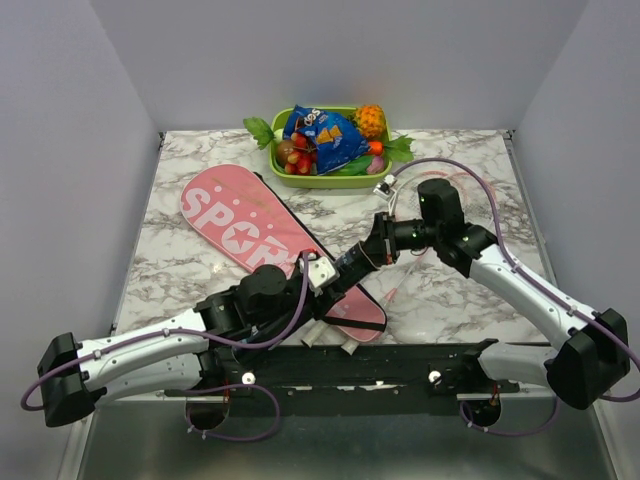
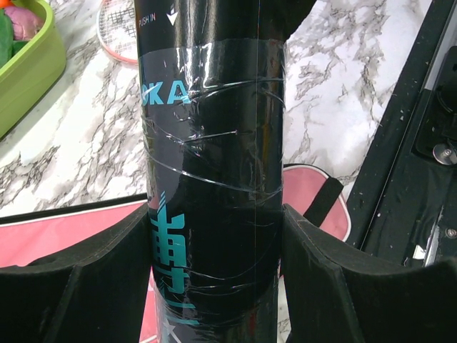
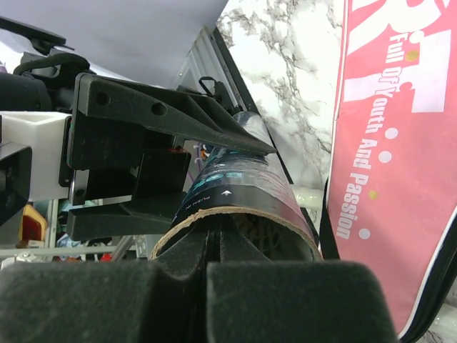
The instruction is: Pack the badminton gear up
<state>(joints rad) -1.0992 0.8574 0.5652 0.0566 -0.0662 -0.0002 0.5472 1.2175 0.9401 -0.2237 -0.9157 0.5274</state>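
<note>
The tube [image 2: 214,143] ran out of the left wrist view at top and bottom, so its length went unseen there, and from above the two arms hid most of it. The left gripper [image 2: 214,214] clasped it across its middle, one foam pad on each side, just above the bag [image 1: 240,225] near the table's front edge. The right gripper [image 3: 213,243] was closed, its tips at the tube's open end; whether they pinched anything could not be made out. The tube was glossy black with teal lettering, wound in wrinkled clear tape, its rim bare cardboard. Only an arc of a racket [image 2: 118,28] showed beyond it. The table [image 1: 165,265] was grey-veined white marble between plain grey walls [image 1: 330,50].
</note>
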